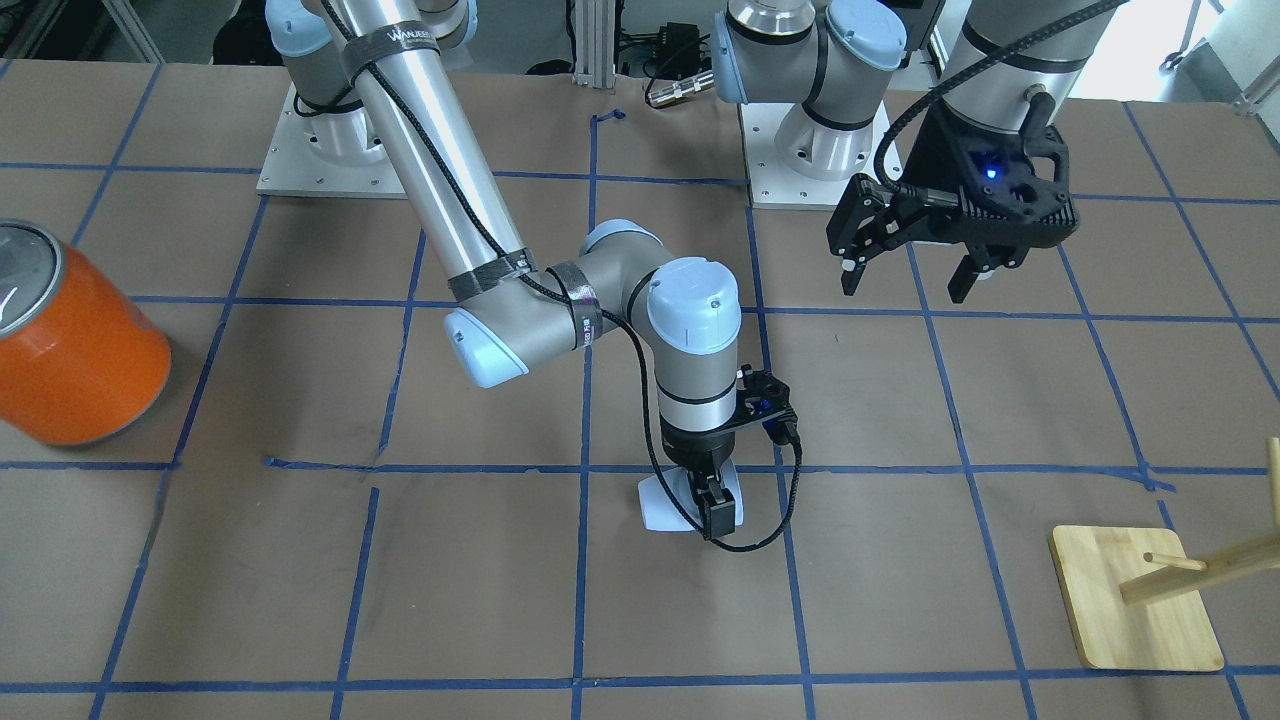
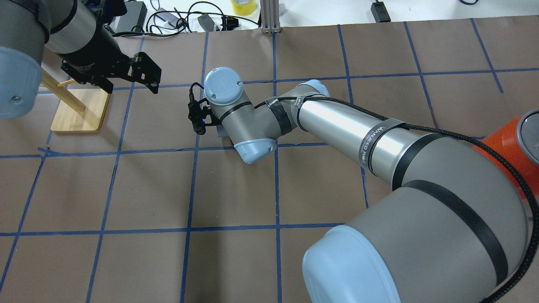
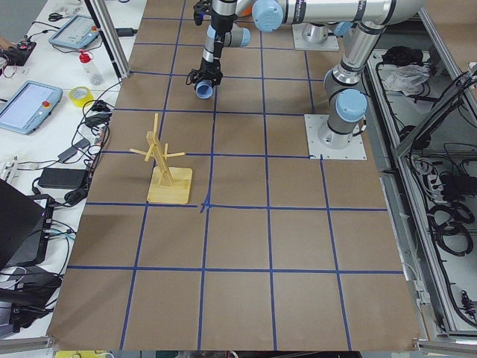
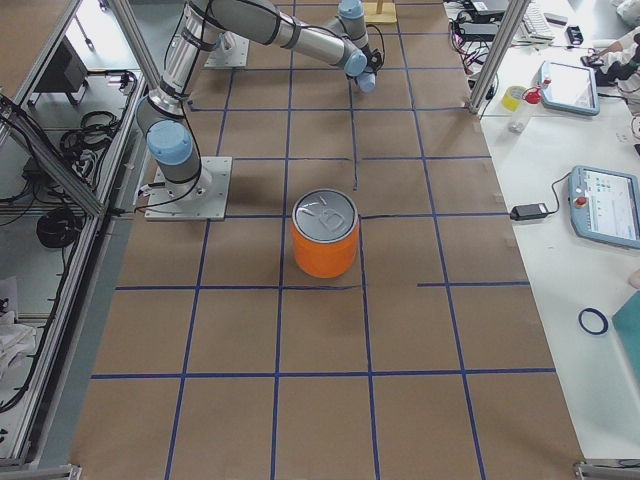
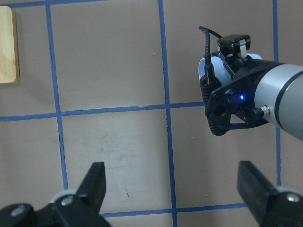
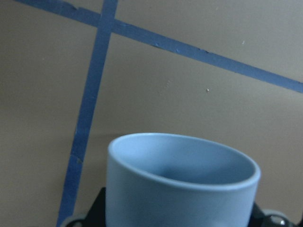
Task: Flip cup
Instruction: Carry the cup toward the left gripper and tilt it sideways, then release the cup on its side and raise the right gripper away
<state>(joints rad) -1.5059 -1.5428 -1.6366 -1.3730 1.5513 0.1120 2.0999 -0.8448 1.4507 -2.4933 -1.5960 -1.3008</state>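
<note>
The small pale blue-white cup (image 1: 663,505) is held tilted on its side, low over the brown table near its middle. My right gripper (image 1: 716,512) points down and is shut on the cup. In the right wrist view the cup (image 6: 182,184) fills the bottom, its blue inside facing the camera. In the overhead view the wrist hides all but a sliver of the cup (image 2: 220,133). The cup also shows in the left wrist view (image 5: 215,64) and in the exterior left view (image 3: 203,89). My left gripper (image 1: 905,288) hangs open and empty above the table, apart from the cup; it also shows in the left wrist view (image 5: 173,189).
A large orange can (image 1: 75,340) with a silver top stands on my right side of the table, also in the exterior right view (image 4: 325,235). A wooden peg stand on a square base (image 1: 1135,600) (image 2: 80,109) stands on my left side, in front of the left arm.
</note>
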